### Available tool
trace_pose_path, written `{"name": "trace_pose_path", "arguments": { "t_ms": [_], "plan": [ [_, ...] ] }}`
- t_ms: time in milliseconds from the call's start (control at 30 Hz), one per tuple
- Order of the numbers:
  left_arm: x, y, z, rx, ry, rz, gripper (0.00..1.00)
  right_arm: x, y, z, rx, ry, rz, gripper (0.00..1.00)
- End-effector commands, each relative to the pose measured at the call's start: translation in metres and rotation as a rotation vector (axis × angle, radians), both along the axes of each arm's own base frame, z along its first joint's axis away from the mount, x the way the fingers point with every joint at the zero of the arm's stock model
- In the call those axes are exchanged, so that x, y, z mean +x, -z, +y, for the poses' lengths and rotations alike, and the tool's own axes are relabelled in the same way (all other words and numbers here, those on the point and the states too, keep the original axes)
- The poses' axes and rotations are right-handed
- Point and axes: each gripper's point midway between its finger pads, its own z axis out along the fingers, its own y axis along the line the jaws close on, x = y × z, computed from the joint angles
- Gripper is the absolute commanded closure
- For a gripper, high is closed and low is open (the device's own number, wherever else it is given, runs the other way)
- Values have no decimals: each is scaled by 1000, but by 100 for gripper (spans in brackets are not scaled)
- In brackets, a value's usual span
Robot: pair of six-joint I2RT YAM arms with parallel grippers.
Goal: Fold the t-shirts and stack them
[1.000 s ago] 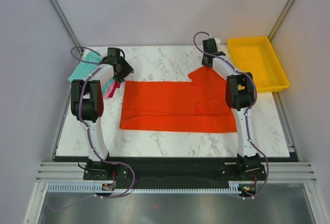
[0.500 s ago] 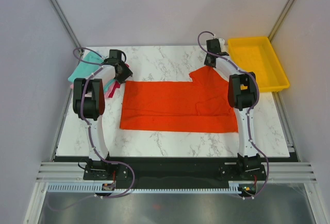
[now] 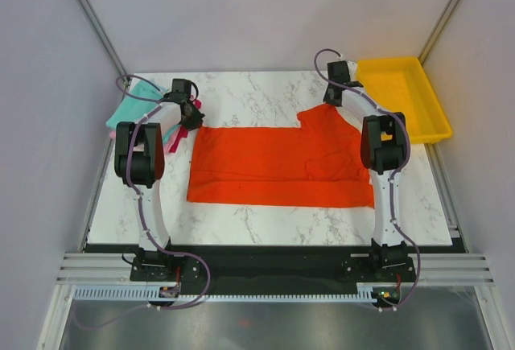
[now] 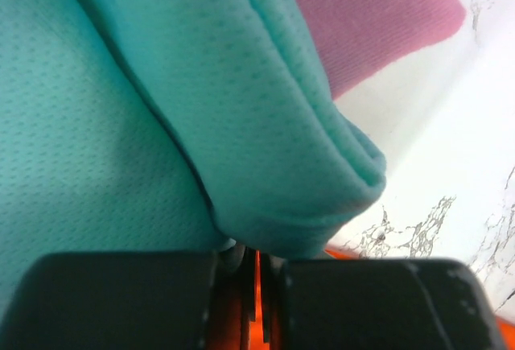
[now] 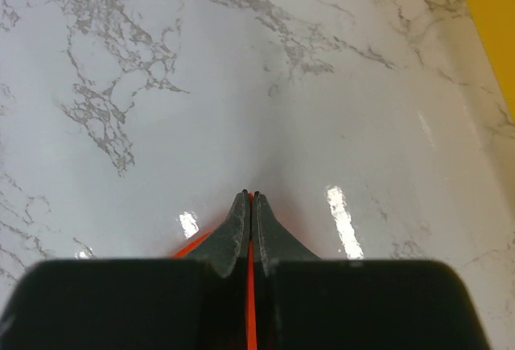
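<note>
The orange-red t-shirt [image 3: 278, 165] lies spread flat across the middle of the table. My left gripper [image 3: 191, 113] is at its far left corner, shut, with a strip of orange cloth [image 4: 257, 302] between the jaws. A fold of the teal t-shirt [image 4: 121, 125] hangs over the fingertips. The pink t-shirt [image 4: 378, 12] lies beyond it. In the top view, teal [image 3: 129, 105] and pink [image 3: 172, 134] lie bunched at the table's left edge. My right gripper [image 3: 331, 97] is shut on the orange shirt's far right corner. Orange cloth shows between its fingers [image 5: 250, 197].
A yellow plastic tray [image 3: 424, 137] stands at the back right corner, just right of my right arm. White marble tabletop [image 5: 241, 68] stretches ahead of the right gripper. Grey walls close in the back and both sides.
My left gripper has shifted slightly right to the orange shirt's far left corner and shut there. My right gripper has drifted a little right, taking the shirt's corner with it.
</note>
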Motion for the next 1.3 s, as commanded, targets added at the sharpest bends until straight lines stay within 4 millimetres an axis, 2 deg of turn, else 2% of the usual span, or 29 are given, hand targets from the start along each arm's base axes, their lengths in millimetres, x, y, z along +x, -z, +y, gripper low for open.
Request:
{"name": "trace_pose_path", "arguments": {
  "t_ms": [0, 67, 100, 133, 167, 267, 300, 367, 400, 433, 500, 567, 600, 633, 767, 800, 867, 900, 967, 1000, 1033, 1100, 1133, 1167, 1200, 1233, 1267],
  "plan": [
    [8, -22, 2, 24, -1, -61, 98, 4, -57, -18, 53, 56, -103, 100],
    [8, -32, 1, 18, -4, -85, 98, 2, -71, -26, 57, 69, -126, 100],
    [11, -38, 0, 11, -2, -107, 98, -1, -70, -27, 55, 70, -123, 100],
    [12, -47, -1, 5, 0, -130, 98, -1, -82, -29, 62, 72, -144, 100],
    [11, -48, -1, 5, 0, -134, 98, -2, -85, -30, 60, 71, -150, 100],
    [10, -61, 0, 5, -3, -170, 98, -7, -98, -29, 72, 61, -177, 100],
    [11, -66, 1, 8, -6, -179, 98, -9, -97, -27, 82, 51, -174, 100],
    [9, -75, 2, 15, -3, -196, 98, -11, -111, -27, 92, 47, -204, 100],
    [9, -79, 3, 21, -5, -205, 98, -13, -110, -26, 94, 45, -202, 100],
    [8, -80, 4, 21, -7, -207, 98, -14, -120, -25, 99, 42, -223, 100],
    [7, -86, 5, 24, -12, -220, 98, -18, -124, -25, 103, 37, -229, 100],
    [6, -89, 4, 20, -14, -226, 98, -21, -137, -24, 111, 26, -250, 100],
    [6, -89, 4, 18, -12, -226, 98, -23, -137, -23, 112, 22, -246, 100],
    [5, -89, 4, 14, -14, -224, 98, -25, -145, -22, 116, 13, -260, 100],
    [0, -88, 4, 3, -24, -220, 98, -34, -148, -21, 113, 8, -258, 100],
    [0, -88, 3, 3, -25, -222, 98, -37, -144, -21, 114, 6, -245, 100],
    [-4, -89, 5, 3, -31, -225, 98, -42, -149, -21, 116, 1, -255, 100],
    [-5, -89, 7, 8, -33, -222, 98, -48, -143, -20, 117, 0, -242, 100],
    [-10, -93, 11, 18, -39, -230, 98, -55, -151, -19, 117, -3, -254, 100],
    [-13, -95, 13, 22, -44, -230, 98, -61, -145, -20, 113, -3, -242, 100],
    [-20, -91, 14, 25, -47, -219, 98, -66, -155, -19, 116, -3, -260, 100],
    [-25, -101, 16, 29, -54, -240, 98, -78, -148, -16, 113, -11, -243, 100],
    [-32, -96, 17, 30, -54, -227, 98, -83, -158, -14, 110, -16, -261, 100],
    [-35, -99, 17, 31, -55, -233, 98, -87, -159, -13, 107, -18, -262, 100],
    [-38, -106, 17, 29, -56, -249, 98, -95, -150, -13, 103, -20, -244, 100],
    [-45, -101, 18, 33, -55, -236, 98, -101, -159, -12, 102, -24, -260, 100],
    [-49, -100, 19, 35, -55, -234, 98, -106, -159, -12, 100, -23, -261, 100]
  ]
}}
